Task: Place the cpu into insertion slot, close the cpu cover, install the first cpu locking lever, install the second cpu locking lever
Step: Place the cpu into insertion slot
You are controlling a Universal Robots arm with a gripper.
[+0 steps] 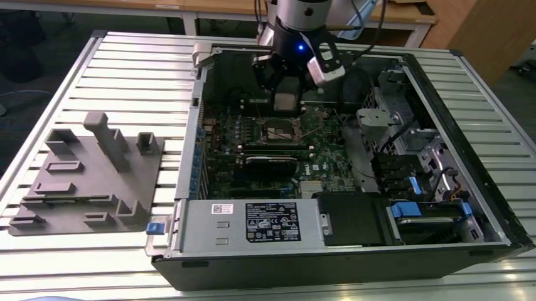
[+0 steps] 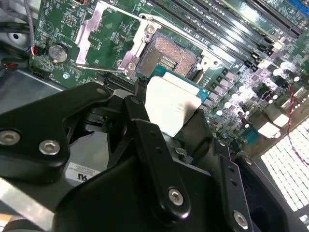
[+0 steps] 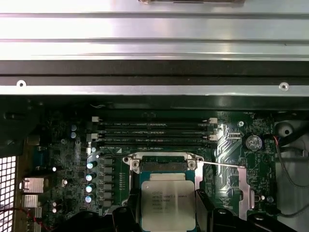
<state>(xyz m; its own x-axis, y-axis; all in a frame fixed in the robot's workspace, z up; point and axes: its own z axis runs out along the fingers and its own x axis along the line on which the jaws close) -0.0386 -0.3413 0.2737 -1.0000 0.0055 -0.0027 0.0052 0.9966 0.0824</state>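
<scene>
My gripper (image 3: 164,209) is shut on the cpu (image 3: 167,204), a small square chip with a silvery-tan top, gripped by its two side edges. It hangs just above the insertion slot (image 3: 161,165), whose dark centre and silver rim lie bare on the green motherboard. In the second wrist view the cpu (image 2: 170,101) overlaps one edge of the insertion slot (image 2: 166,54). The cpu cover (image 2: 104,34), a thin silver frame, is swung open beside the socket, with a thin wire lever (image 2: 94,66) raised along it. In the exterior view the gripper (image 1: 287,106) hovers over the insertion slot (image 1: 283,130) inside the open computer case.
Long black memory slots (image 3: 154,131) run just beyond the socket, and the case's metal wall (image 3: 154,90) rises behind them. A power supply box (image 1: 251,222) and drive bays (image 1: 418,188) crowd the case. A grey fixture block (image 1: 92,175) sits on the slatted table at the exterior view's left.
</scene>
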